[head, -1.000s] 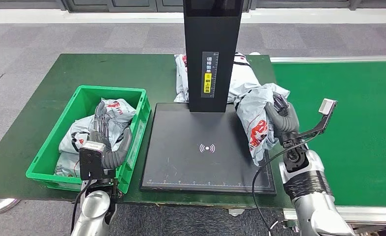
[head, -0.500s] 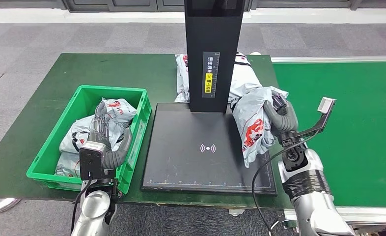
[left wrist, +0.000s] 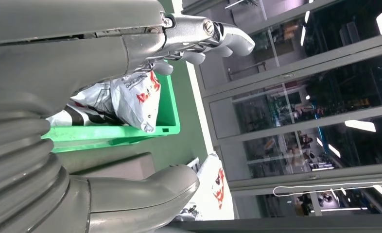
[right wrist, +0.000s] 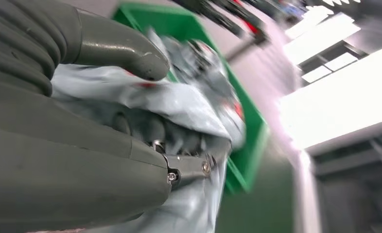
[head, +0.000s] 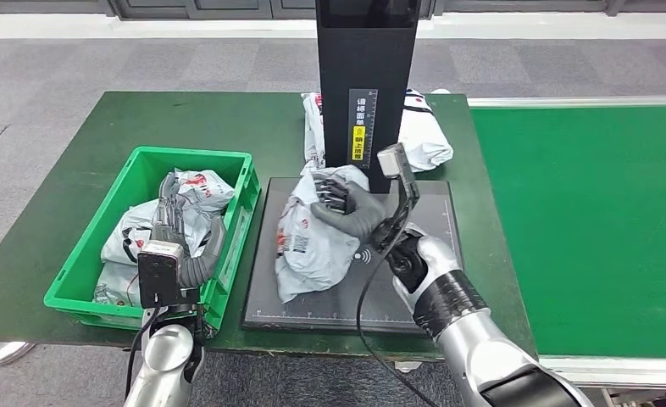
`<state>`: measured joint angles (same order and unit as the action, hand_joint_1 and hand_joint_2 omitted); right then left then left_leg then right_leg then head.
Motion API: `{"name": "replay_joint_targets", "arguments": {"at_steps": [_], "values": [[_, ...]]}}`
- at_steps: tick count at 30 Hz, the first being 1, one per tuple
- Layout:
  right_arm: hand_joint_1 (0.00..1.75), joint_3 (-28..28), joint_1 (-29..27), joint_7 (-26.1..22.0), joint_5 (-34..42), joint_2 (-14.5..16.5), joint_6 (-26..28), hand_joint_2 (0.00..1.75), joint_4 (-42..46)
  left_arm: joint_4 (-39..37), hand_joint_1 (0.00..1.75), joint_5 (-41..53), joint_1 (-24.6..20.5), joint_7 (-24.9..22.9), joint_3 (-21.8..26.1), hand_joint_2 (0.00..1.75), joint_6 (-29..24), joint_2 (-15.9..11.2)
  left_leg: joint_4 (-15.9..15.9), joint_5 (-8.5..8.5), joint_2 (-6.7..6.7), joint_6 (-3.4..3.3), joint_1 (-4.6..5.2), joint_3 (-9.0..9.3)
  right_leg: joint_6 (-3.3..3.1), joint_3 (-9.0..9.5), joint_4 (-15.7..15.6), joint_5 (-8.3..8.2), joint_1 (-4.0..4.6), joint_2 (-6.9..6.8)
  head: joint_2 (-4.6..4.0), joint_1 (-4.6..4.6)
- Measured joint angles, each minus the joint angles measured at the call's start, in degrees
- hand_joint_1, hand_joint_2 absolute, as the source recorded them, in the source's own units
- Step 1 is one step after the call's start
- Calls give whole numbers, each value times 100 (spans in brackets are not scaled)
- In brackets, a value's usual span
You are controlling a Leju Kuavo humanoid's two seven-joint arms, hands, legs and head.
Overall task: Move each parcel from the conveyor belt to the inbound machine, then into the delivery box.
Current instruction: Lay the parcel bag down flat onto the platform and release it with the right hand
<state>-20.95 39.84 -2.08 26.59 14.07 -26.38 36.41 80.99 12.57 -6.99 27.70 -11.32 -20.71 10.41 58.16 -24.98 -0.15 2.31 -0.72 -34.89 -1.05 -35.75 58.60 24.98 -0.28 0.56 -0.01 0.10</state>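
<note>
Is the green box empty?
No, the green box already has grey parcels lying inside it, seen in the head view next to the left hand.

Head view: illumination is even and diffuse from overhead. Shadows are soft and short, falling beneath the green crate (head: 228, 246) and beside the black scanner column (head: 366, 85). Focus is sharp across the frame. The black scanner plate (head: 423, 297) carries a faint sheen, with no strong glare.

Left wrist view: the foreground left hand (left wrist: 82, 63) is well lit and mostly sharp. The background glass wall is dark, with bright strip-light reflections.

Right wrist view: heavy motion blur in the background, but the foreground hand is sharp. The grey parcel (right wrist: 179, 104) and crate edges are smeared. Ceiling light panels (right wrist: 344, 102) are overexposed to pure white.
</note>
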Motion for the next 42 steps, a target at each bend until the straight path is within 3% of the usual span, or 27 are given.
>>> {"name": "replay_joint_targets", "arguments": {"at_steps": [5,18,30,33,36,42], "values": [[0,-537,251,201,29,155,-125,175,-560,-58,0,-4,-38,75,65,175,-60,2,2,-1,-7,-1,6,-5,1,3,-2,1,-2,-8,1,1],[0,-951,527,354,23,403,-256,175,-1199,-127,0,11,-121,161,248,175,-111,5,7,-1,-9,-3,10,-4,5,2,-2,-1,-10,-12,0,1],[0,-1097,563,265,18,396,236,175,-1287,-4,0,150,-15,150,334,175,-122,34,8,-1,-9,-3,9,-4,5,1,-3,-1,-10,-13,-1,0],[0,-1098,605,-381,57,211,742,175,-1349,41,0,528,37,-78,335,175,19,33,11,0,-13,-6,11,-7,6,2,-4,-1,-11,-17,-1,-1],[0,-1063,671,-1211,-32,-84,730,175,-1329,162,0,985,165,-338,338,175,280,22,13,1,-16,-9,12,-9,7,6,-4,-2,-12,-21,0,2],[0,-1022,625,-1502,-267,-304,799,175,-1049,258,0,1342,209,-500,338,175,523,19,14,-4,-2,-11,13,-3,10,1,-4,-5,-14,-4,0,0]]}}
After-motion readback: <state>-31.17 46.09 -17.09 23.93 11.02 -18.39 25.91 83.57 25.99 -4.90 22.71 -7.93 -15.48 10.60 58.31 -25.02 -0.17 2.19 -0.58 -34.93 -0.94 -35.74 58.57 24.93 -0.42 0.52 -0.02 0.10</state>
